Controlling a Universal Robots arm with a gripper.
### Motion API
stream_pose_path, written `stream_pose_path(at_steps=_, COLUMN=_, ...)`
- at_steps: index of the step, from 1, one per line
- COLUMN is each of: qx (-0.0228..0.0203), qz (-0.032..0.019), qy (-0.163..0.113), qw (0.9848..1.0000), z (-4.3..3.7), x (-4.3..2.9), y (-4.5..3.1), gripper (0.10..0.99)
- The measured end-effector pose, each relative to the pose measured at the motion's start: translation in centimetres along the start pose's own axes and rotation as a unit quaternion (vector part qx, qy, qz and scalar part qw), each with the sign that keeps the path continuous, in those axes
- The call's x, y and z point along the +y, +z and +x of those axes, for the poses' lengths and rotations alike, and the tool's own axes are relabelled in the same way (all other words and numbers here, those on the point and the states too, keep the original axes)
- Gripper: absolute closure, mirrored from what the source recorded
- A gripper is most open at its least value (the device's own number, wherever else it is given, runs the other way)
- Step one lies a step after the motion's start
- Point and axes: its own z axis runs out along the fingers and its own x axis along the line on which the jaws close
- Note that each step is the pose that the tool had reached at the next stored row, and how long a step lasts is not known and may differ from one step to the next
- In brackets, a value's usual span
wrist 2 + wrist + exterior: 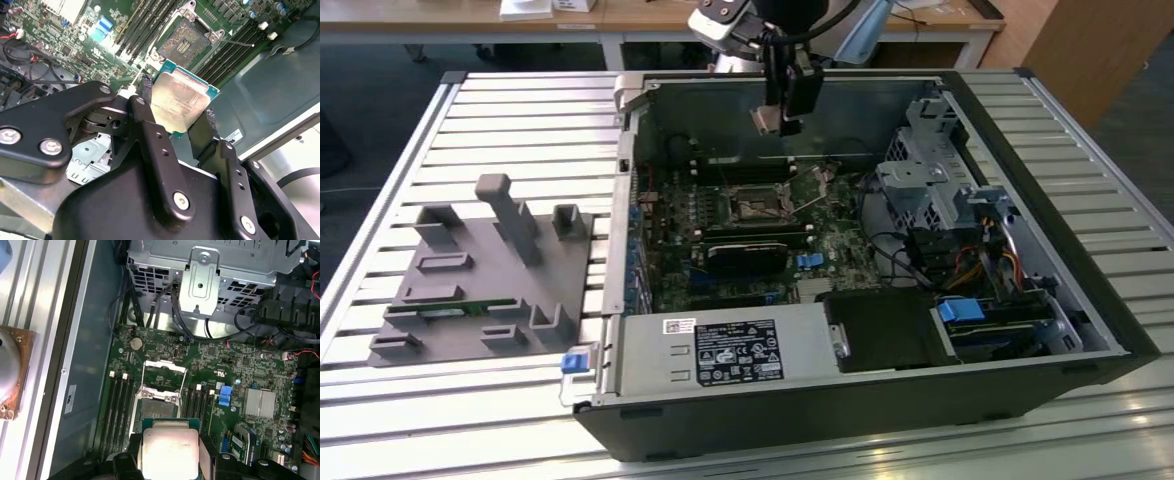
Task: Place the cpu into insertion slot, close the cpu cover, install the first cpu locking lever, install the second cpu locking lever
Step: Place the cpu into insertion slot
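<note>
My gripper (775,122) hangs over the back of the open computer case (1067,300), shut on the cpu (762,120). In both wrist views the cpu (180,102) (170,450) is a silvery square chip, held by its edges between the two black fingers (146,107). The insertion slot (754,208) (184,44) (157,402) lies on the green motherboard below the chip, uncovered, with its dark centre showing. The cpu cover (165,366) stands swung open at the slot's right edge in the exterior view. A thin locking lever (240,43) sticks out beside the slot.
A grey fixture block (480,280) sits on the slatted table at the exterior view's left. Inside the case are a power supply (720,352), a metal drive cage (927,180) with cables, memory slots (117,410) and a long black module (750,255).
</note>
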Motion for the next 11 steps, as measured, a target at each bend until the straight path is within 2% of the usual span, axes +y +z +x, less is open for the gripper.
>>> stream_pose_path(at_steps=11, qx=-0.0028, qz=-0.0006, qy=0.032, qw=0.9995, z=0.0, x=0.0, y=0.01, gripper=0.549)
